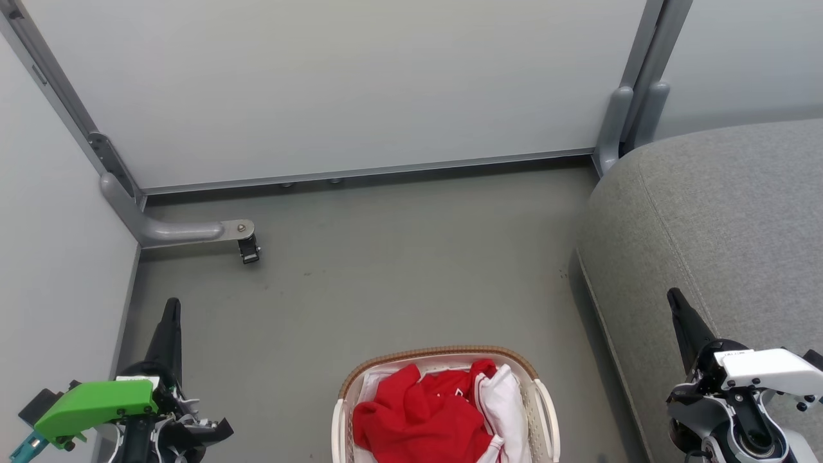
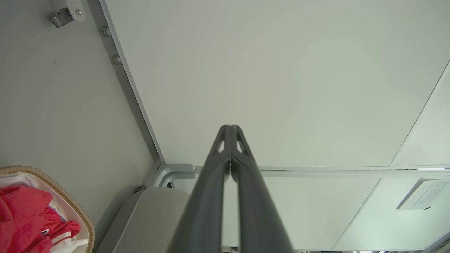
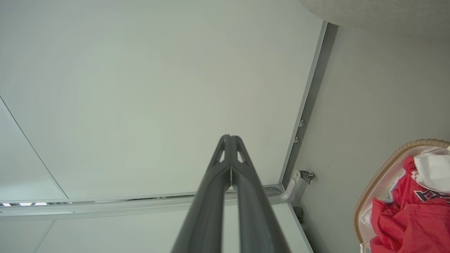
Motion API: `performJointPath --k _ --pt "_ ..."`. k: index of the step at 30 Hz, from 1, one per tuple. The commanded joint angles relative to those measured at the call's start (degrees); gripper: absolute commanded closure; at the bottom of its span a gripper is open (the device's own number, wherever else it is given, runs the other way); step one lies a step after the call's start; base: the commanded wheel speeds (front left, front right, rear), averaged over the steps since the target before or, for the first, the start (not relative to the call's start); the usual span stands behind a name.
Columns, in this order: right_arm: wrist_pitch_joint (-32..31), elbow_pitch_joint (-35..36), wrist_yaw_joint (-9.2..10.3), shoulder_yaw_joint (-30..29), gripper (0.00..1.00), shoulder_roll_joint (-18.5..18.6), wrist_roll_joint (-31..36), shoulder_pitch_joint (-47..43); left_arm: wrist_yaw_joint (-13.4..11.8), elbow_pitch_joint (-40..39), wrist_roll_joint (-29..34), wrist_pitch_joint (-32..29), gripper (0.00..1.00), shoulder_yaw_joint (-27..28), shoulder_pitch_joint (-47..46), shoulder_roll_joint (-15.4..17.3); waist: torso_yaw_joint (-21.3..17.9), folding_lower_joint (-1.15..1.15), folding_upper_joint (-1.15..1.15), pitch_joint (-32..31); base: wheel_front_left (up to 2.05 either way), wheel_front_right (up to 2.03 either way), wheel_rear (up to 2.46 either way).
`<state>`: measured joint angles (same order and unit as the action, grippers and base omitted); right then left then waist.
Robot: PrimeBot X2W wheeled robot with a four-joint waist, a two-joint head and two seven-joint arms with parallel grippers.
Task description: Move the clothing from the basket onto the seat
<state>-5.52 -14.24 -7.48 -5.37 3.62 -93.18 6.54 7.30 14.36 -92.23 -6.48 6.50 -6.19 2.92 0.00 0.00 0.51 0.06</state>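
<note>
Grey floor (image 1: 386,270), pale partition panels (image 1: 334,90) beyond the basket (image 1: 443,352). Head view: clothing (image 1: 418,418) heaped inside basket, mostly red, white piece on its seat side. Seat (image 1: 720,212) right of basket, not touching. Left gripper (image 1: 171,305) well left of basket, right gripper (image 1: 674,297) well right of it, over seat edge. Left wrist view: fingers (image 2: 211,182) pressed together at tips, nothing held, aimed at panels past basket; red clothing inside basket rim, seat corner just beside basket. Right wrist view: jaws closed tip to tip, empty; clothing in basket shows navy lettering, seat edge beyond basket.
</note>
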Motion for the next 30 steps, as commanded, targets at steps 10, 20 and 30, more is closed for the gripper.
performJointPath --k 10,20,30 --pt "-0.2 0.1 -0.02 -0.3 1.0 0.0 0.3 -0.3 0.4 -0.2 0.3 0.1 1.0 0.1 -0.6 0.0 0.0 0.0 -0.51 0.0 0.0 0.0 0.0" --pt "-0.2 0.1 -0.02 -0.4 1.0 0.0 0.4 -0.3 0.4 -0.2 0.3 0.1 1.0 0.1 -0.6 0.0 0.0 0.0 -0.51 0.0 0.0 0.0 0.0" --pt "-0.1 -0.3 0.0 -0.2 0.0 -0.3 0.2 0.0 0.0 0.3 0.0 0.0 0.0 0.0 0.1 -0.1 0.0 0.0 0.0 0.0 0.0 0.0 0.0"
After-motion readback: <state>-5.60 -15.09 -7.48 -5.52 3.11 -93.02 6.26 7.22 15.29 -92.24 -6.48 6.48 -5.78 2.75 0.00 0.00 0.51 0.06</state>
